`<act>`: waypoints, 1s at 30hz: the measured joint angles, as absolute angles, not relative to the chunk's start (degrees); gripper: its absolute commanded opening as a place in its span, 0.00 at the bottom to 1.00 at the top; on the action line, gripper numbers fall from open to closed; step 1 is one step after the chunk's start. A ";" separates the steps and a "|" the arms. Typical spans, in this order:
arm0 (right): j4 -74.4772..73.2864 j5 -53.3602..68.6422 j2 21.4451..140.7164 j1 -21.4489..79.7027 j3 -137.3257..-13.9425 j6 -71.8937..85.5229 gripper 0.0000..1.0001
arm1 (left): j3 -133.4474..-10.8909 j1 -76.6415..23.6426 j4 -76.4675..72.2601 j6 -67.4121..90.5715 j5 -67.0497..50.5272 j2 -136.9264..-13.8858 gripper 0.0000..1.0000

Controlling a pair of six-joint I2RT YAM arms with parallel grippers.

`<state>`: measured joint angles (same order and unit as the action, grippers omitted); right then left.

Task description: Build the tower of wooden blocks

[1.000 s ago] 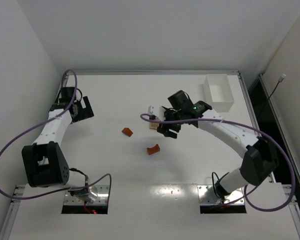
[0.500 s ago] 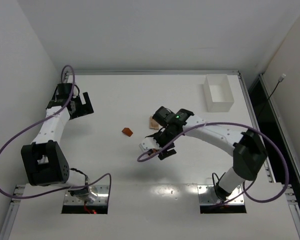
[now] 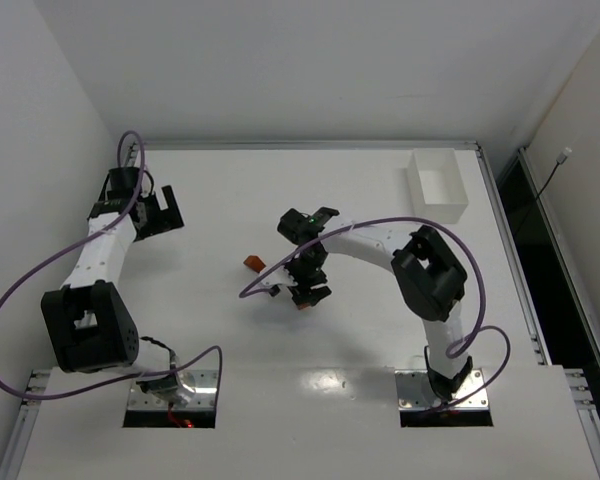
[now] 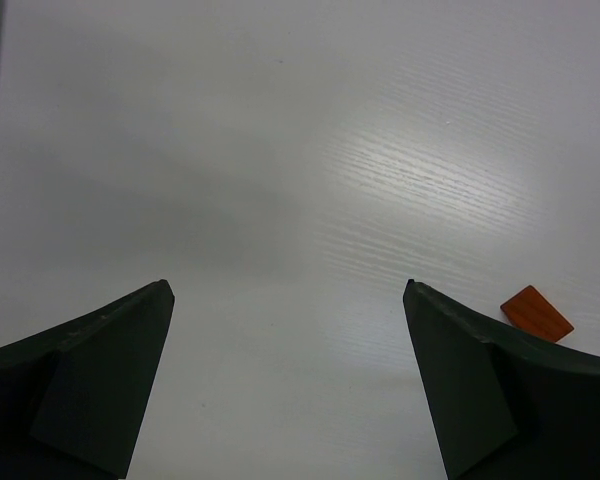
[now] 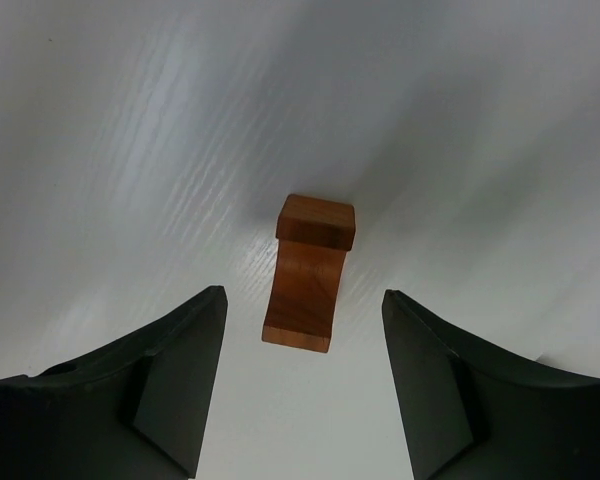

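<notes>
While the left arm reaches along the left side of the table (image 3: pixel 230 340) in the overhead view, the left end effector (image 3: pixel 162 210) hangs with its fingers spread, well apart from every piece. The right arm bends toward the table's middle, and the right end effector (image 3: pixel 307 292) sits directly over an arch-shaped block (image 3: pixel 302 303). A small reddish-orange block (image 3: pixel 253 263) lies just to its left, and a white box (image 3: pixel 437 185) stands far right.

From the left wrist, the left end effector (image 4: pixel 285 290) is wide open over bare table (image 4: pixel 280 120), with the small reddish-orange block (image 4: pixel 536 313) beside one finger.

From the right wrist, the right end effector (image 5: pixel 302 292) is open. The arch-shaped block (image 5: pixel 310 272) lies on the table (image 5: pixel 130 120) between the fingers, with a gap on each side.
</notes>
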<state>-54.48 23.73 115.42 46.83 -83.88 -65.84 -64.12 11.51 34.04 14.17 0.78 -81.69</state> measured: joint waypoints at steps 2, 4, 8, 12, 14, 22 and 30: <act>-54.52 23.22 115.94 46.54 -84.07 -65.52 0.60 | -64.12 11.90 34.09 14.15 0.56 -81.69 1.00; -54.48 22.85 116.44 46.52 -84.25 -64.90 0.60 | -64.12 12.12 34.09 14.15 0.51 -81.69 1.00; -54.43 22.61 117.49 47.00 -84.79 -63.37 0.63 | -64.12 12.36 34.09 14.13 0.19 -81.69 1.00; -54.11 22.13 118.26 48.16 -85.91 -61.19 0.65 | -64.12 12.38 34.13 14.11 -0.08 -81.69 1.00; -53.98 21.54 118.28 48.75 -86.28 -60.47 0.65 | -64.12 12.38 34.15 14.11 -0.14 -81.69 1.00; -52.51 18.83 118.58 50.74 -86.43 -58.02 0.65 | -64.12 12.58 34.17 14.00 -0.27 -82.26 1.00; -51.35 16.10 121.62 51.13 -86.50 -55.81 0.56 | -64.12 12.93 34.20 14.00 -0.34 -82.63 1.00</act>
